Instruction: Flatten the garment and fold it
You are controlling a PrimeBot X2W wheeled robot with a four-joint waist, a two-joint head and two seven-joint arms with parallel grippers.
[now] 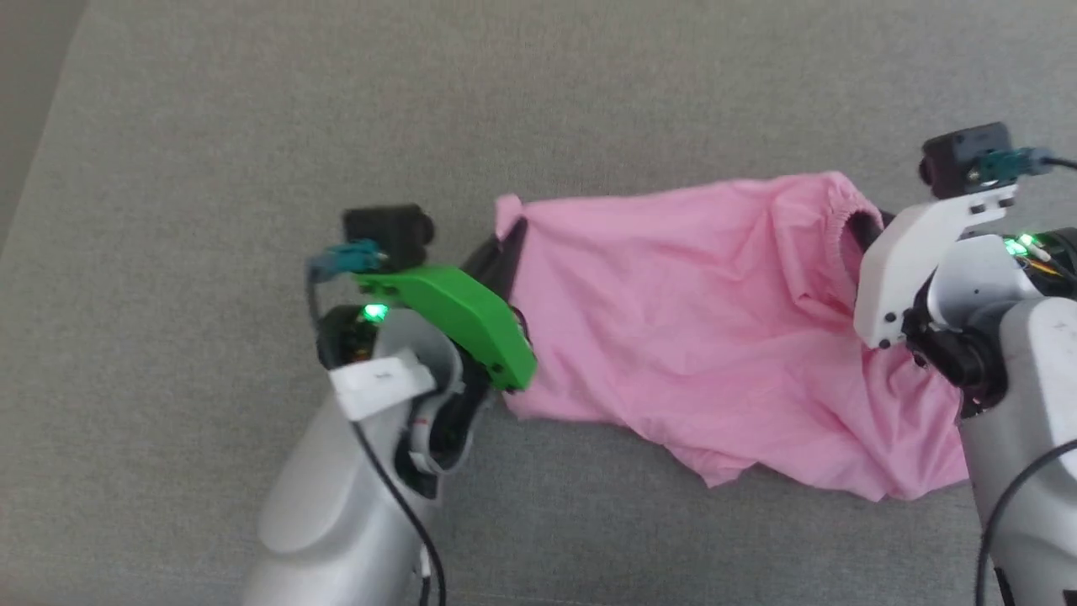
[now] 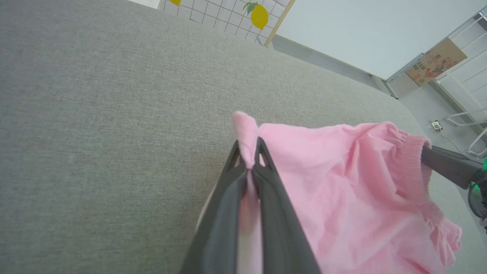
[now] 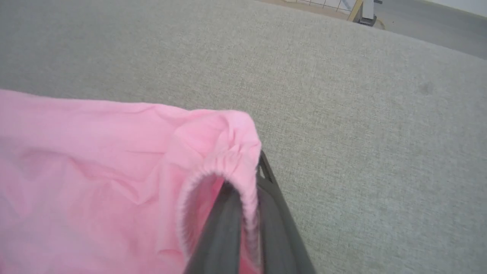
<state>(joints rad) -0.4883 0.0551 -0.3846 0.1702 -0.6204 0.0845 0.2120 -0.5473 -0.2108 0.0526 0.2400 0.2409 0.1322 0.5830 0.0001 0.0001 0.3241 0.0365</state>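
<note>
The pink shorts (image 1: pixel 690 328) hang stretched between my two grippers over a grey fabric surface (image 1: pixel 252 126), their lower edge sagging and wrinkled. My left gripper (image 1: pixel 505 244) is shut on the left corner of the cloth; in the left wrist view its dark fingers (image 2: pixel 266 198) pinch a fold of pink fabric (image 2: pixel 335 190) at their tips. My right gripper (image 1: pixel 867 227) is shut on the gathered elastic waistband (image 1: pixel 837 227) at the right end. In the right wrist view the waistband (image 3: pixel 232 163) loops over the fingers (image 3: pixel 274 213). The white label is hidden.
The grey surface (image 3: pixel 361 95) spreads wide around the shorts. In the left wrist view, beyond its far edge, stand a lemon-print grid panel (image 2: pixel 243 15), a white wall, a cardboard box (image 2: pixel 433 61) and a white rack (image 2: pixel 468 114).
</note>
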